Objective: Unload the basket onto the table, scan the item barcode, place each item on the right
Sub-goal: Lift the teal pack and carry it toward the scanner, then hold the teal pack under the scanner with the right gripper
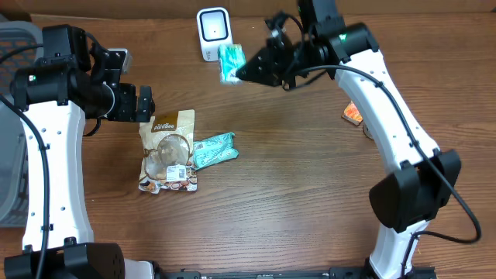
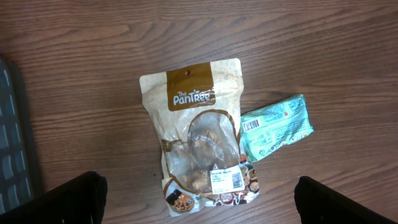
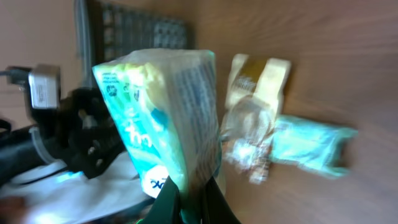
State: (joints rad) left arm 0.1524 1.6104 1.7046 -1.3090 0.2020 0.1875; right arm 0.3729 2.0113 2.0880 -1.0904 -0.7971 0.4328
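**Packet held up beside the scanner**

The right tool (image 1: 246,71) is pressed together on a pale green packet (image 1: 231,62), pinching it by its lower edge. In the right wrist view the packet (image 3: 161,106) stands upright above the fingers (image 3: 174,205), which meet on it. From overhead the packet sits off the worktop (image 1: 294,194), just beside the white scanner (image 1: 213,32), at the scanner's lower right corner. Whether the two touch cannot be told.

The left tool (image 1: 145,103) is spread wide and holds nothing. Its two fingers (image 2: 62,202) show at the bottom corners of the left wrist view, well apart. It hangs over the top end of a brown and cream pouch (image 2: 196,140) that lies flat on the worktop, label up.

A second teal packet (image 2: 277,126) lies flat just beside the pouch on its right, tilted, with a barcode on the end nearest the pouch. The two touch or nearly so.

A small orange pack (image 1: 353,114) lies near the right arm, partly hidden by it. A grey basket (image 1: 12,116) stands at the far left edge.
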